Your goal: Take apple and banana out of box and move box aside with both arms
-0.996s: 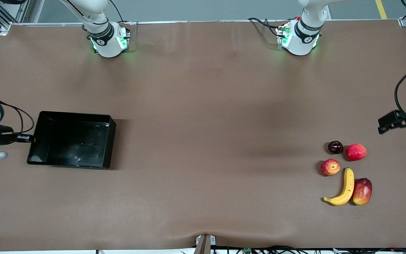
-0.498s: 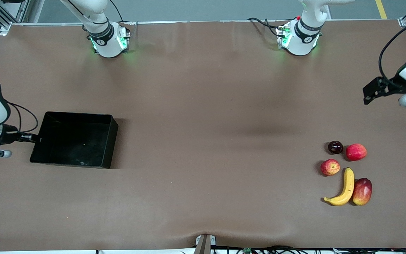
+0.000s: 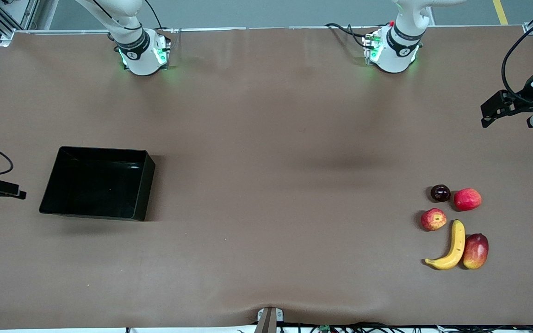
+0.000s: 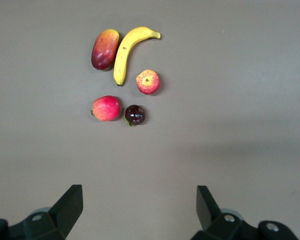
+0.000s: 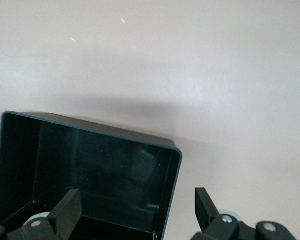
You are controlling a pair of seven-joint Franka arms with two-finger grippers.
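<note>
The black box (image 3: 146, 194) sits on the table toward the right arm's end and holds nothing. It also shows in the right wrist view (image 5: 172, 165). My right gripper (image 3: 14, 192) is open and empty, up beside the box's outer end; in its wrist view (image 5: 135, 207) only the left finger hangs over the box. The yellow banana (image 3: 451, 247) and the streaked apple (image 3: 433, 218) lie toward the left arm's end. My left gripper (image 3: 491, 113) is open and empty, above bare table beside the fruits. Its wrist view (image 4: 137, 202) shows the banana (image 4: 126, 50) and the streaked apple (image 4: 148, 82).
A mango (image 3: 475, 250) touches the banana. A plain red apple (image 3: 467, 199) and a small dark fruit (image 3: 440, 193) lie just farther from the front camera than the streaked apple. The brown table stretches bare between box and fruits.
My right gripper let go of the box's outer edge and drew away from it. The box shifted slightly toward the table's middle earlier. My left gripper moved toward the bases' side.
</note>
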